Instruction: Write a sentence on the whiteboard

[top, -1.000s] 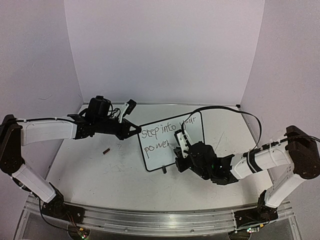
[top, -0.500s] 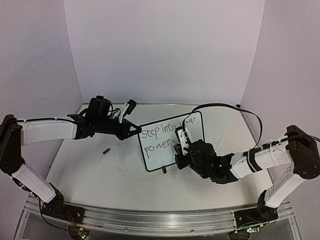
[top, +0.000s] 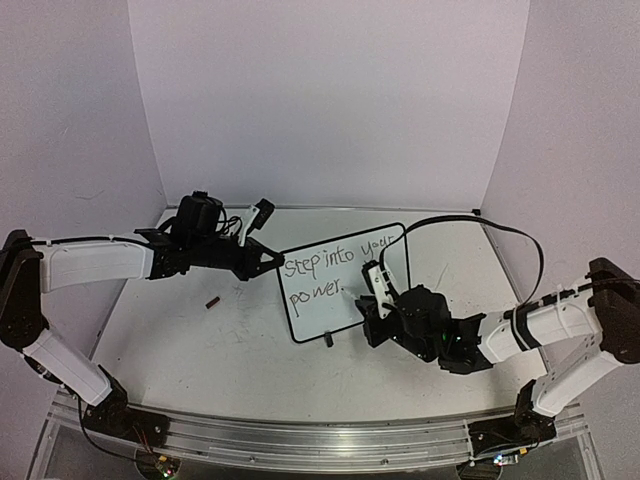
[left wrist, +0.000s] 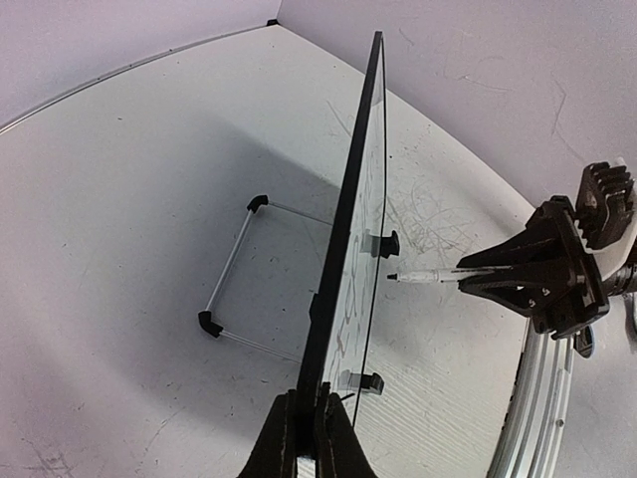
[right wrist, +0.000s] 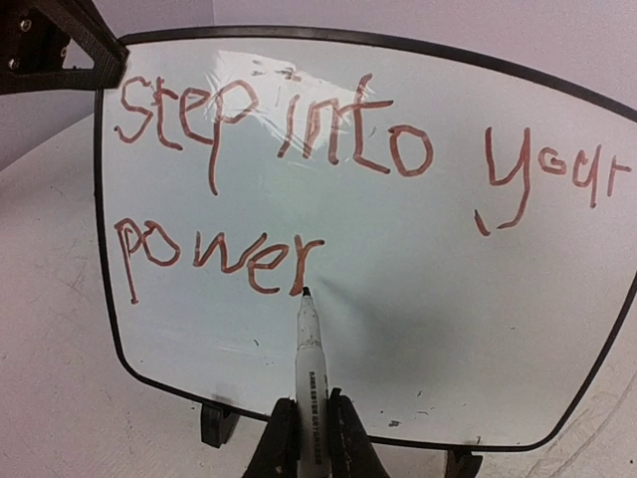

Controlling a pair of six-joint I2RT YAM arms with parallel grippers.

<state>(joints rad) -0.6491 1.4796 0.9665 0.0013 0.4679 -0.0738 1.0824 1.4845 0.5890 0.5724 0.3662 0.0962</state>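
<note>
The whiteboard stands tilted on the tabletop, black-framed. The sentence reads "step into your power" in two lines of red-brown marker, plain in the right wrist view. My left gripper is shut on the board's left edge, which the left wrist view shows clamped edge-on. My right gripper is shut on a white marker. The marker points at the board, tip at the foot of the "r" in "power". In the left wrist view the marker tip stands a small gap off the board.
A small dark cap lies on the table left of the board. A wire stand reaches out behind the board. The right arm's black cable loops over the back right. Purple walls close three sides.
</note>
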